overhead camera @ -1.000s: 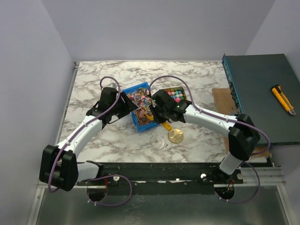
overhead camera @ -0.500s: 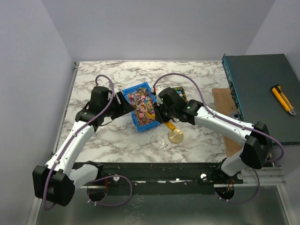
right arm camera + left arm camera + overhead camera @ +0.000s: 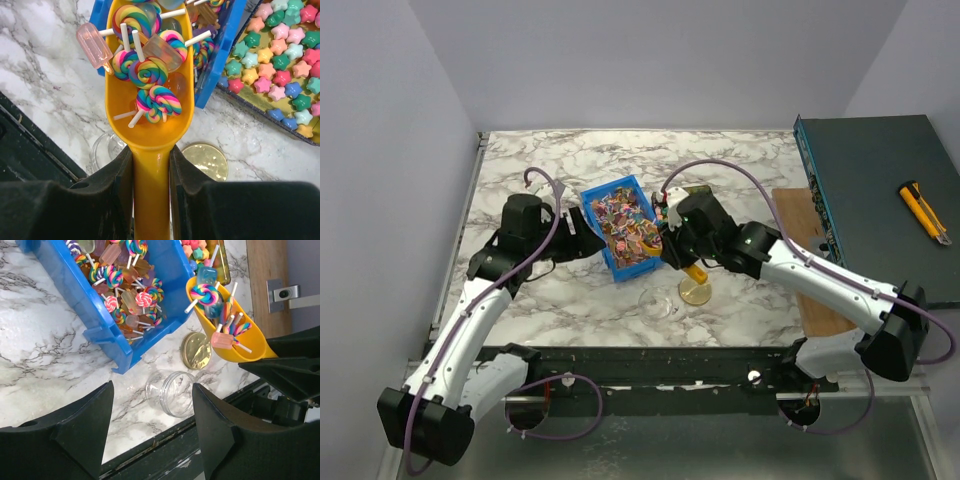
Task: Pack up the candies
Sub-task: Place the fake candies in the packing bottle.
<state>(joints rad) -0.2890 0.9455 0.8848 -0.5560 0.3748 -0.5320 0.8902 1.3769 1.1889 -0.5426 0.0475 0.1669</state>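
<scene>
Candies [image 3: 150,75]: one scoopful in yellow scoop [image 3: 150,140], bulk in blue bin [image 3: 95,315]. Right gripper [image 3: 150,165] pinches scoop handle; left gripper [image 3: 152,410] jaws spread, empty. Jar [image 3: 172,392], bin's 5 o'clock, looks empty: packing barely begun.

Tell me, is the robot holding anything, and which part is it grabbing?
Yes. Its right hand grips the yellow scoop by the handle, and the scoop is loaded with candies. The left hand is open and holds nothing.
</scene>
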